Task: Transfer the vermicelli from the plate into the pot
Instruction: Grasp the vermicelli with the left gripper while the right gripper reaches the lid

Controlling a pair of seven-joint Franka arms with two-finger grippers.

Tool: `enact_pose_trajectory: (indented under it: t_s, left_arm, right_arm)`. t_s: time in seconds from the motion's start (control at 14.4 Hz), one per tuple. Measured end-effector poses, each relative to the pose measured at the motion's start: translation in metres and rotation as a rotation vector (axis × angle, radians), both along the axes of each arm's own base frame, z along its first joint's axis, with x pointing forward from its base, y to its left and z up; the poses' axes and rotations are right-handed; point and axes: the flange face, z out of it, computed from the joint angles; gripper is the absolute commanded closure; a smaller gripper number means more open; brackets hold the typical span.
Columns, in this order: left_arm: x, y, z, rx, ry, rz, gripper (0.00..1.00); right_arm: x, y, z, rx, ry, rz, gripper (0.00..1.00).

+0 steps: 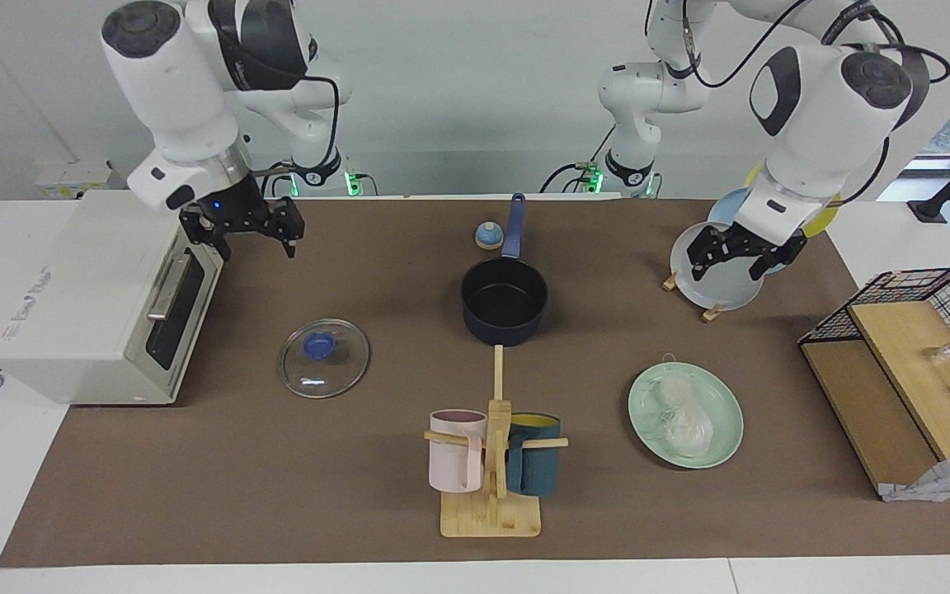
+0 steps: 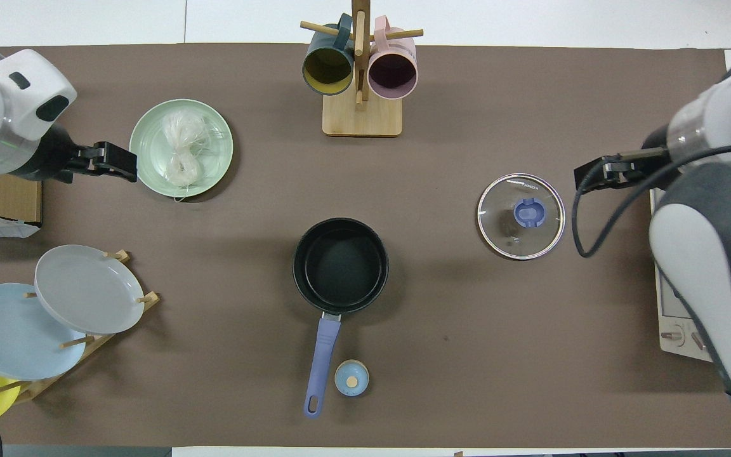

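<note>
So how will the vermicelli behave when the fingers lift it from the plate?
The vermicelli is a loose tangle of thin strands, so it will probably sag and trail. It looks light. Stray strands near the plate rim may drag or drop.
</note>
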Motion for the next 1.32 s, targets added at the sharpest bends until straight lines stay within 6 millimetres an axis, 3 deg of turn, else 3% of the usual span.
enact_pose_trajectory:
  t_s: [0.21, 0.42, 0.63, 0.7, 0.76, 0.83, 0.9, 1.11, 1.25, 1.32]
  left_arm:
    - [0.042, -0.002, -0.075, -0.008, -0.043, -0.03, 0.0]
    - [0.07, -0.002, -0.145, 0.007, -0.089, -0.055, 0.0]
    - [0.081, -0.009, -0.193, -0.001, -0.122, -0.07, 0.0]
    - [0.081, -0.011, -0.206, -0.003, -0.129, -0.073, 0.09]
    - [0.08, -0.012, -0.215, -0.004, -0.127, -0.075, 0.42]
    - [0.079, -0.013, -0.218, -0.004, -0.123, -0.077, 0.96]
    - [0.079, -0.014, -0.218, -0.004, -0.123, -0.078, 1.0]
    - [0.079, -0.016, -0.212, -0.003, -0.11, -0.082, 1.0]
    - [0.083, -0.019, -0.187, -0.003, -0.062, -0.083, 1.0]
    - [0.085, -0.023, -0.162, -0.016, -0.034, -0.074, 1.0]
  right_arm:
    - [0.024, 0.008, -0.074, 0.003, -0.022, 0.008, 0.0]
    - [0.013, 0.006, -0.137, 0.006, -0.036, 0.008, 0.0]
    - [-0.001, 0.005, -0.174, 0.007, -0.044, 0.007, 0.0]
    - [-0.005, 0.006, -0.182, 0.007, -0.04, 0.006, 0.0]
    - [-0.007, 0.009, -0.187, 0.008, -0.039, 0.004, 0.0]
    - [-0.009, 0.011, -0.192, 0.008, -0.036, 0.004, 0.0]
    - [-0.01, 0.012, -0.196, 0.008, -0.029, 0.005, 0.0]
    - [-0.009, 0.012, -0.204, 0.017, -0.029, -0.003, 0.0]
    - [-0.008, 0.012, -0.211, 0.021, -0.024, -0.007, 0.0]
    - [-0.007, 0.013, -0.215, 0.021, -0.024, -0.008, 0.0]
